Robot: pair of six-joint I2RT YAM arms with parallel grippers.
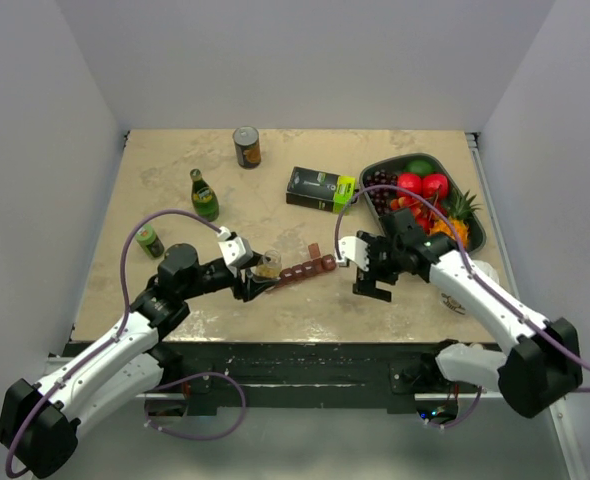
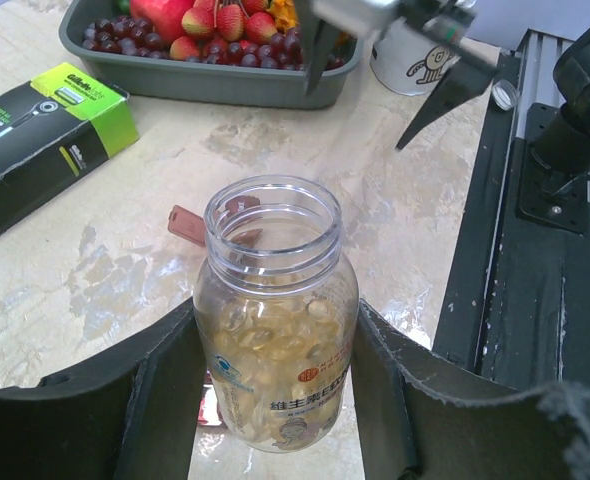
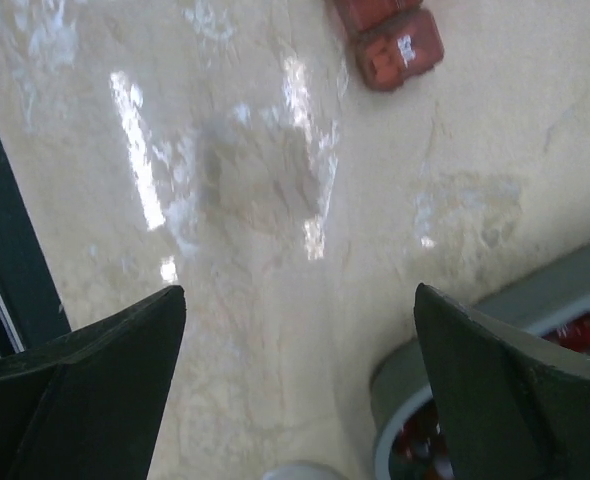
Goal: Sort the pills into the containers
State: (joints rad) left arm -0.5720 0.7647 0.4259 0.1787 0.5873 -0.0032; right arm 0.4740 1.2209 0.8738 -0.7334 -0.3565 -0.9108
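My left gripper (image 1: pixel 258 278) is shut on a clear uncapped pill bottle (image 2: pixel 275 320) full of pale yellow softgel pills (image 2: pixel 270 345); the bottle also shows in the top view (image 1: pixel 268 265). The dark red strip of containers (image 1: pixel 305 268) lies on the table just right of the bottle; one end of it shows behind the bottle in the left wrist view (image 2: pixel 187 224), and an end compartment shows in the right wrist view (image 3: pixel 400 48). My right gripper (image 1: pixel 371 289) is open and empty over bare table, right of the strip's end.
A black-and-green box (image 1: pixel 320 189) lies behind the strip. A grey fruit tray (image 1: pixel 473 222) stands at the right. A green bottle (image 1: pixel 204 195), a can (image 1: pixel 246 147) and a small green jar (image 1: pixel 150 240) stand at the back left. A white cup (image 2: pixel 415 62) sits near the right arm.
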